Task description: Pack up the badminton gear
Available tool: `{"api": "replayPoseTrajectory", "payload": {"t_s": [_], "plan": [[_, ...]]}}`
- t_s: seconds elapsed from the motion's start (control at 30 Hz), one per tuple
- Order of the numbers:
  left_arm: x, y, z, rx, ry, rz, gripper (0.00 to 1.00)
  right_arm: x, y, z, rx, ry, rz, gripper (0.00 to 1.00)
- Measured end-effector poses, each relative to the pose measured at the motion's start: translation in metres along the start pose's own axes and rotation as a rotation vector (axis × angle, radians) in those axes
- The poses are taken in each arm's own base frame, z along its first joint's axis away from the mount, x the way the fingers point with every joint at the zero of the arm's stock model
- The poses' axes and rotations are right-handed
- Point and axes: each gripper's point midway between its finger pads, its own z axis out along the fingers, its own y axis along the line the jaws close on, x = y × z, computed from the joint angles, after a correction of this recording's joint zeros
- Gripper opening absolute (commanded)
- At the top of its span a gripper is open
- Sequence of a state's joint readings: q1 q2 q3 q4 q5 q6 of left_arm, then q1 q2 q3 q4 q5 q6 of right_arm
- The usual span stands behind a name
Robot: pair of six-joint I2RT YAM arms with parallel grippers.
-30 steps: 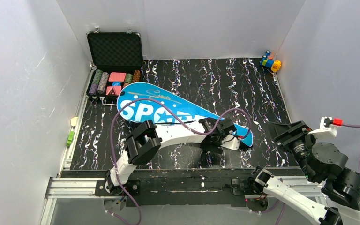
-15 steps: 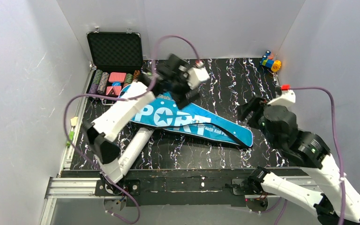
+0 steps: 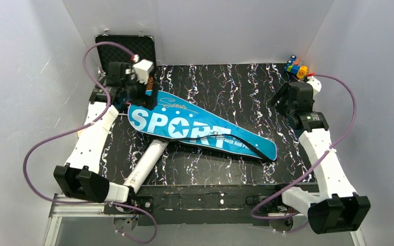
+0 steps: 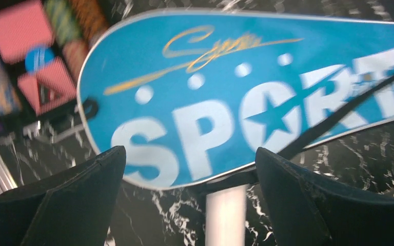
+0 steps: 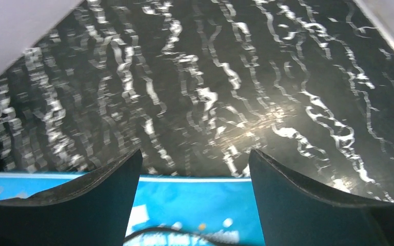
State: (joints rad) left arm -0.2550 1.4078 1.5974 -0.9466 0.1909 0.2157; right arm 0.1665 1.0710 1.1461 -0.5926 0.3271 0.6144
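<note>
Left jaws wide, empty, at rounded edge of SPORT bag (image 3: 195, 129) (right jaws likewise, over table (image 3: 246, 87)).

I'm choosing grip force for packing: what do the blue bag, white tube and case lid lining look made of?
Blue bag: likely thin coated fabric or vinyl; slight sheen, printed lettering, pale edge trim. White tube: smooth plastic or cardboard, cannot tell which. Case lid lining: probably black foam, dimpled texture.

White links (image 3: 93, 137), purple cables (image 3: 24, 165); left claw (image 4: 187, 154), right claw (image 5: 195, 154) black.
</note>
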Motion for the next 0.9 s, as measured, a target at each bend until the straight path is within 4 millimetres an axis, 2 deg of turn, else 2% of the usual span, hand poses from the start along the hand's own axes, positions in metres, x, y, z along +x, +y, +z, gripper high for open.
{"api": "replayPoseTrajectory", "payload": {"t_s": [0.07, 0.17, 0.27, 0.33, 0.47, 0.6, 0.73, 0.9], "plan": [[0.04, 0.028, 0.006, -0.055, 0.046, -0.101, 0.98, 0.01, -0.026, 0.023, 0.071, -0.009, -0.011, 0.85], [0.079, 0.069, 0.009, -0.136, 0.071, -0.227, 0.98, 0.036, -0.059, 0.053, 0.16, 0.009, -0.05, 0.86], [0.116, 0.097, 0.014, -0.195, 0.068, -0.34, 0.98, 0.063, -0.089, 0.076, 0.242, 0.084, -0.084, 0.86], [0.136, 0.108, 0.018, -0.225, 0.049, -0.394, 0.98, 0.072, -0.103, 0.087, 0.28, 0.128, -0.104, 0.86], [0.176, 0.106, 0.027, -0.258, -0.007, -0.442, 0.98, 0.074, -0.115, 0.101, 0.287, 0.126, -0.127, 0.87], [0.2, 0.092, 0.038, -0.255, -0.081, -0.418, 0.98, 0.082, -0.121, 0.11, 0.251, 0.088, -0.166, 0.87], [0.203, 0.088, 0.047, -0.258, -0.203, -0.365, 0.98, 0.09, -0.127, 0.116, 0.206, 0.008, -0.211, 0.87], [0.202, 0.084, 0.053, -0.265, -0.356, -0.302, 0.98, 0.087, -0.134, 0.117, 0.175, -0.132, -0.22, 0.88]]}}
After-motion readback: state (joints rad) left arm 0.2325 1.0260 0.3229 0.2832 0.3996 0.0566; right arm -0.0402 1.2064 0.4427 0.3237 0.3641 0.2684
